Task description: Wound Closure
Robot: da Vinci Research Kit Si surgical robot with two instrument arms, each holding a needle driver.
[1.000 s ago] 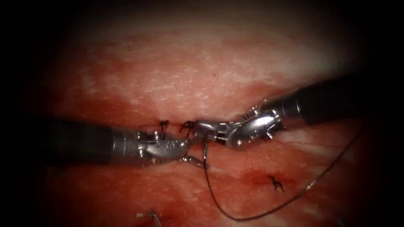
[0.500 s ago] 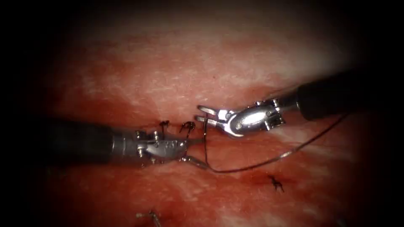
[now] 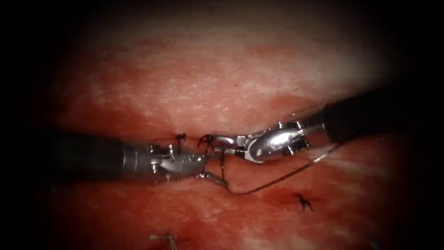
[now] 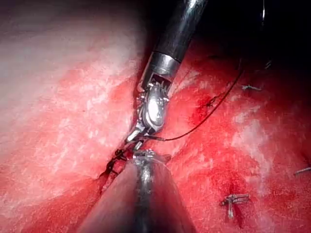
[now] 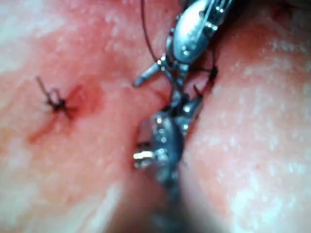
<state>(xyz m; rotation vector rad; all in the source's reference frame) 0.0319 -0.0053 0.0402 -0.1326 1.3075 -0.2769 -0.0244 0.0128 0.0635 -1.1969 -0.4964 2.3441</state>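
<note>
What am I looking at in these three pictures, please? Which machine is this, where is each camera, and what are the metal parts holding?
This is a surgical robot practising on cut pork tissue. One picture looks from above; the other two look along each arm's shaft. The left end effector enters from the left, open, holding nothing. The right end effector meets it at the dark thread; whether it grips the thread I cannot tell. Dark stitches lie along the cut. Where the needle is I cannot tell.
</note>
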